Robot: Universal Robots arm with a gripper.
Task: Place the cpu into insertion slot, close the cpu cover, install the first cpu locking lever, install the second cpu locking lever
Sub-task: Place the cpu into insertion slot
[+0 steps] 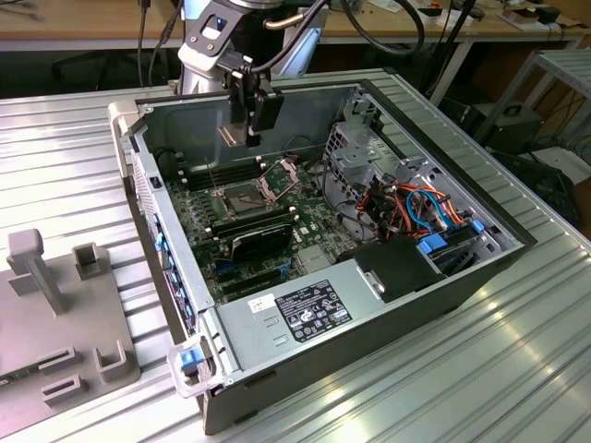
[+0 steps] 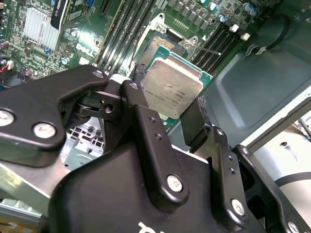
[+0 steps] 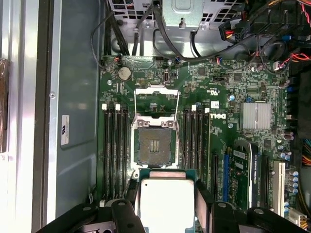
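Cpu (image 2: 171, 91) metal-top up in end effector (image 3: 165, 199)

In the first wrist view the cpu (image 3: 165, 206) runs off the picture's edge, so only part of its metal top shows. The black fingers (image 3: 204, 204) of the end effector (image 3: 166, 196) cover both its flanks. In the second wrist view those fingers hide one corner of the cpu (image 2: 172, 90), which in turn covers the near part of the insertion slot (image 2: 165, 36). In the exterior view the arm (image 1: 208, 37) is cut off by the top edge and the grey fixture (image 1: 55, 314) by the exterior view's left edge. The cpu there is too small to tell how it is gripped.
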